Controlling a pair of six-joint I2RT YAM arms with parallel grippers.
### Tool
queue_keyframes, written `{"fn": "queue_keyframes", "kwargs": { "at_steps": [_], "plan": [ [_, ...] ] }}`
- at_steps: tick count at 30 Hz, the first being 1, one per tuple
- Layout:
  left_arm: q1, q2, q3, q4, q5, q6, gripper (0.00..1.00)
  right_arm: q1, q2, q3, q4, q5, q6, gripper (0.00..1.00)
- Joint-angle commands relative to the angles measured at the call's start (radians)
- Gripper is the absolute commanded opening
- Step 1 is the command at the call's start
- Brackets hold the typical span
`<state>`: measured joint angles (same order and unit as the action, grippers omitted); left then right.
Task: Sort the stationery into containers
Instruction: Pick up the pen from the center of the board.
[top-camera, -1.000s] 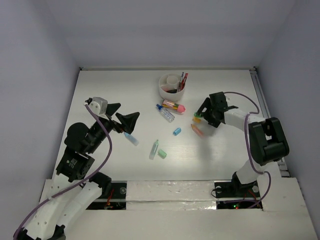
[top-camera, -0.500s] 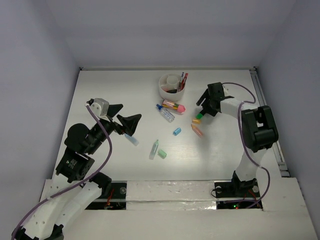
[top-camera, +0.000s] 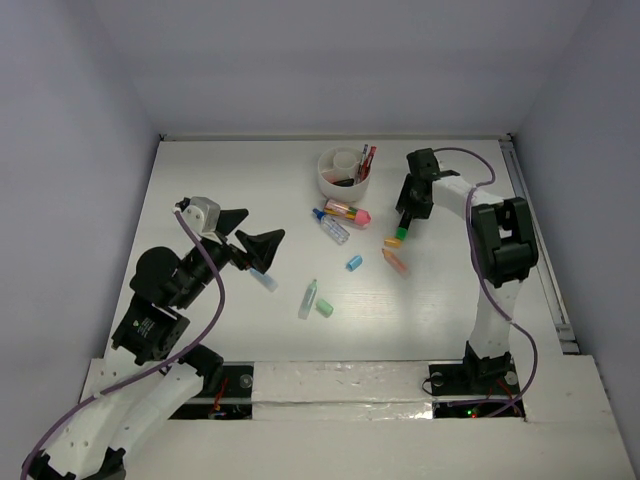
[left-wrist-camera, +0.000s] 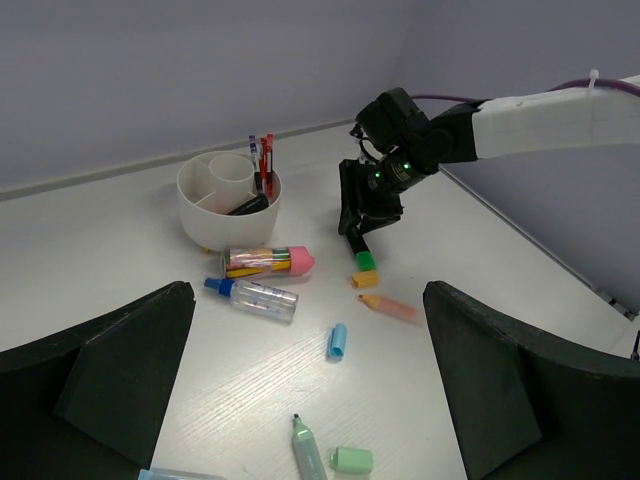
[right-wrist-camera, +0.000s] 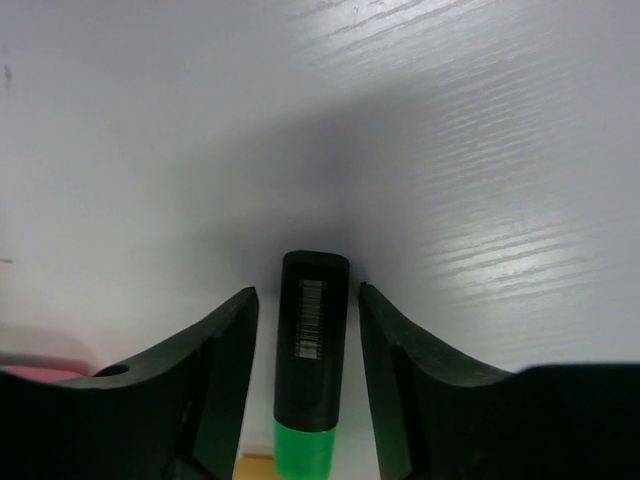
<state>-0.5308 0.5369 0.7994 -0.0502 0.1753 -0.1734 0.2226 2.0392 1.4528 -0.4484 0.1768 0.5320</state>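
Observation:
The white divided cup (top-camera: 343, 172) stands at the back middle and holds a few pens; it also shows in the left wrist view (left-wrist-camera: 229, 200). My right gripper (top-camera: 405, 216) is closing and points down over a black marker with a green end (right-wrist-camera: 313, 350). The marker lies between the jaws with a small gap on each side. A yellow piece (top-camera: 393, 241) and an orange marker (top-camera: 396, 261) lie just in front of it. My left gripper (top-camera: 246, 241) is open and empty, above a light blue marker (top-camera: 262, 278).
A pink-capped pen bundle (top-camera: 347, 212) and a clear blue-capped tube (top-camera: 331, 226) lie in front of the cup. A blue cap (top-camera: 353, 263), a pale green marker (top-camera: 307, 299) and its green cap (top-camera: 325, 308) lie mid-table. Walls enclose the table's left, back and right.
My right gripper has moved back and left, from beside the orange marker to straddle the black-and-green marker. The left arm has barely moved.

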Motion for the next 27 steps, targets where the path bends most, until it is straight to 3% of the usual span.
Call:
{"fn": "queue_keyframes", "kwargs": {
  "at_steps": [1,13,20,27],
  "plan": [
    [-0.006,0.006,0.034,0.041,0.003,0.003,0.99,-0.003,0.045,0.05,-0.136,0.003,-0.096,0.49],
    [-0.006,0.008,0.034,0.041,0.003,0.002,0.99,0.006,0.15,0.179,-0.26,0.013,-0.176,0.45],
    [-0.006,0.014,0.032,0.041,-0.002,0.003,0.99,0.015,0.148,0.193,-0.218,0.029,-0.165,0.11],
    [-0.006,0.041,0.027,0.042,-0.008,0.002,0.99,0.015,-0.003,0.112,0.04,-0.036,-0.129,0.01]
  ]
}}
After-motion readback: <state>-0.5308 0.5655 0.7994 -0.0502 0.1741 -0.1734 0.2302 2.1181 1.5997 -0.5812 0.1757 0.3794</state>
